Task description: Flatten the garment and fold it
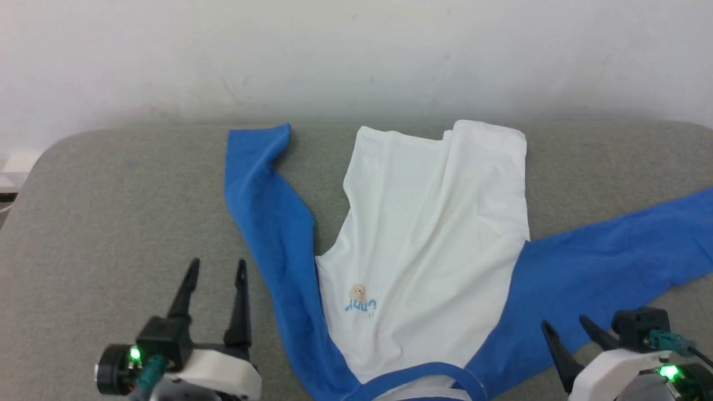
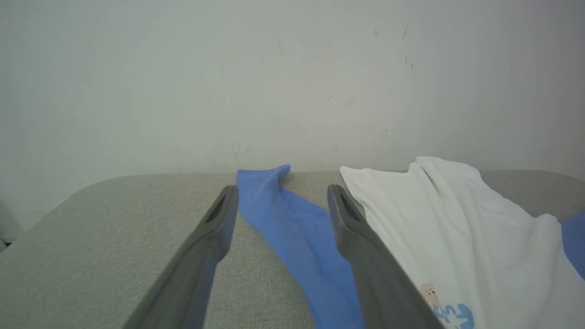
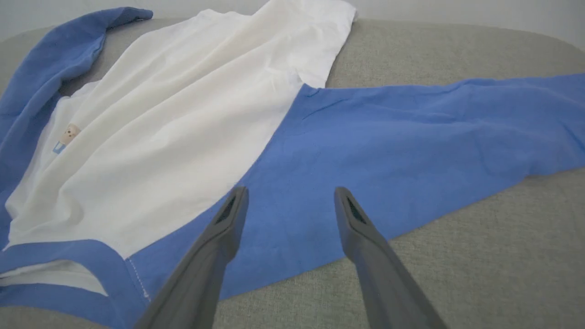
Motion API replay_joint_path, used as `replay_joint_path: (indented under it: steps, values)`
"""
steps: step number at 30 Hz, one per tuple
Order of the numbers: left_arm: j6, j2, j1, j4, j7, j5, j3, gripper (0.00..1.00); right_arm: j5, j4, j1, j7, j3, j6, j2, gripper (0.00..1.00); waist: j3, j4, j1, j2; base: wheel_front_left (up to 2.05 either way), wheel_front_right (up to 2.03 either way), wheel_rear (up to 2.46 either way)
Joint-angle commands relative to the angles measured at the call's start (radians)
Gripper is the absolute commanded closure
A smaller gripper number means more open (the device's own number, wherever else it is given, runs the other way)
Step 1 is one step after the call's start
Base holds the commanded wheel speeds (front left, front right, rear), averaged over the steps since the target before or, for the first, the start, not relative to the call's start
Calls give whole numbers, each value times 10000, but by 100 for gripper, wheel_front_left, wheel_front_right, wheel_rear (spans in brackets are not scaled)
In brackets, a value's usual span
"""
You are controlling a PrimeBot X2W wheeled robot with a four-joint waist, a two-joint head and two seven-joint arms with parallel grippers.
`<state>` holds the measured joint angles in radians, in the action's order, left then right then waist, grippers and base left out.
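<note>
Garment (image 1: 429,234) lies front-up on the grey desk (image 1: 111,189), collar toward the robot. Its white body is creased and the left sleeve (image 1: 267,223) is kinked. The left gripper (image 1: 217,263) and right gripper (image 1: 563,321) both have jaws spread and hold nothing. Folding now would likely trap creases, and an uneven tug could drag the garment askew.

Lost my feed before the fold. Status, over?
Left gripper open, empty. Right gripper open, empty. Shirt face up on table, body creased. No obstacle seen.
</note>
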<state>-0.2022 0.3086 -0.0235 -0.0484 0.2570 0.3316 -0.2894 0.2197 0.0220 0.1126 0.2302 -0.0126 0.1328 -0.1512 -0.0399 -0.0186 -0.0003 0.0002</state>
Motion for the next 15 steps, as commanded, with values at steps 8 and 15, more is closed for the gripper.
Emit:
replay_joint_path:
  steps: [8,15]
  values:
    - [249,-464,190,308,46,-748,-137,0,200,-218,502,3068,142,-21,24,0,-186,-785,3,-2,0,0,0]
    - [460,-750,125,291,46,-997,-36,0,-192,548,49,3635,186,-21,-11,0,-593,-1152,3,-2,0,0,0]
